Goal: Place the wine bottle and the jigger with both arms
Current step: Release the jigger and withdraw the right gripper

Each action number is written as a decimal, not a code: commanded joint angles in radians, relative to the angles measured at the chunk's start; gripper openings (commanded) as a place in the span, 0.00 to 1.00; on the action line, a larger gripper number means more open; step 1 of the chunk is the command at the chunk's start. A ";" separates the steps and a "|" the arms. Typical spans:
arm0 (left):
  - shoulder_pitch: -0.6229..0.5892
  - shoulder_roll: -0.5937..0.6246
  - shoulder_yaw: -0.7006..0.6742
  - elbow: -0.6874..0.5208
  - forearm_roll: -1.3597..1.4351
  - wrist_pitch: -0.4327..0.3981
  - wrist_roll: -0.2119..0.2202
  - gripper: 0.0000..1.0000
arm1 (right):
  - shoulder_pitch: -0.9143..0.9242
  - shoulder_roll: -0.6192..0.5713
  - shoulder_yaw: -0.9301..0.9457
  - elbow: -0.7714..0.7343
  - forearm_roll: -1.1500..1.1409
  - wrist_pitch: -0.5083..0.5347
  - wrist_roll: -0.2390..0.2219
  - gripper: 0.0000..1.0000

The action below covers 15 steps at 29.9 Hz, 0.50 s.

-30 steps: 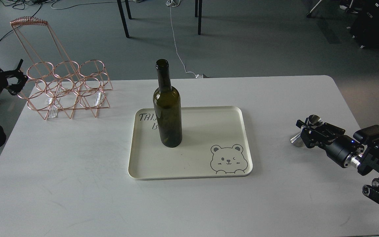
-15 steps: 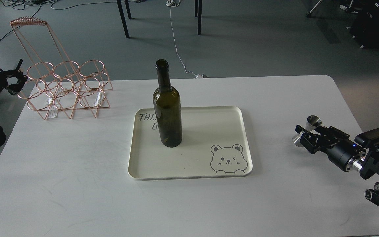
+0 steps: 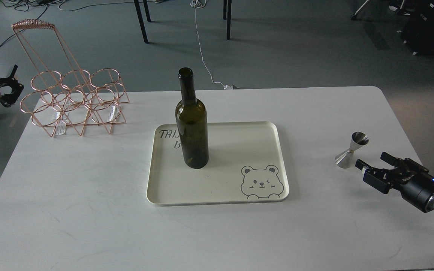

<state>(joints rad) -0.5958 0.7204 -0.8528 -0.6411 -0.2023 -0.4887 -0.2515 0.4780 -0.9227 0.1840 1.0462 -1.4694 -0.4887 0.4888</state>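
While standing upright on the cream rectangular tray (image 3: 269,131) with the bear drawing, dark green glass wine bottle (image 3: 191,128) untouched near its left half. Small silver hourglass-shaped metal jigger (image 3: 351,149) upright on the white table (image 3: 89,210), right of the tray. Right black two-finger gripper (image 3: 371,162) just beside the jigger, fingers apart, holding nothing. Left black gripper (image 3: 11,84) off the table's left edge beside the copper wire bottle rack (image 3: 74,101), fingers spread, empty.

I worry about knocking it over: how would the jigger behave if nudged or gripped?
The jigger stands upright on a small base with a narrow waist, so a sideways nudge would likely tip it. Its shiny metal surface probably makes it stiff but slippery. Once tipped, its cone shape might roll.
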 commanded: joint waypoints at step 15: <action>-0.001 0.043 0.003 -0.002 0.001 0.000 0.006 0.98 | 0.488 -0.070 0.015 0.031 0.332 0.000 0.000 0.99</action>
<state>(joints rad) -0.5970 0.7521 -0.8527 -0.6428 -0.2009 -0.4887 -0.2467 0.8638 -1.0313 0.1958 1.0861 -1.1976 -0.4888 0.4886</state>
